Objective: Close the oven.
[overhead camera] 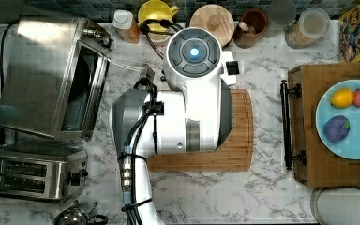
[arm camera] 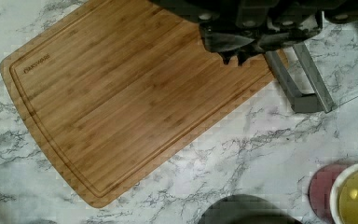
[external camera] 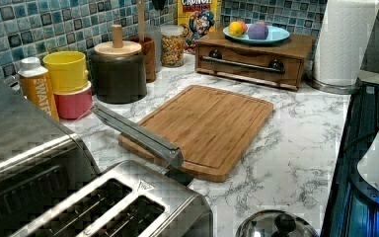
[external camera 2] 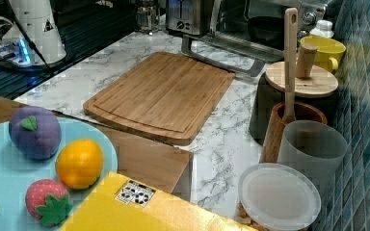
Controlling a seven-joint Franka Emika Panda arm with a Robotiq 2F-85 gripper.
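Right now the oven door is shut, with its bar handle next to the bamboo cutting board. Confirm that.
Not quite: the oven door is open, not shut. In the left view the glass door hangs down flat over the marble counter, and its bar handle does sit next to the bamboo cutting board. The right view shows the dark interior exposed behind it.
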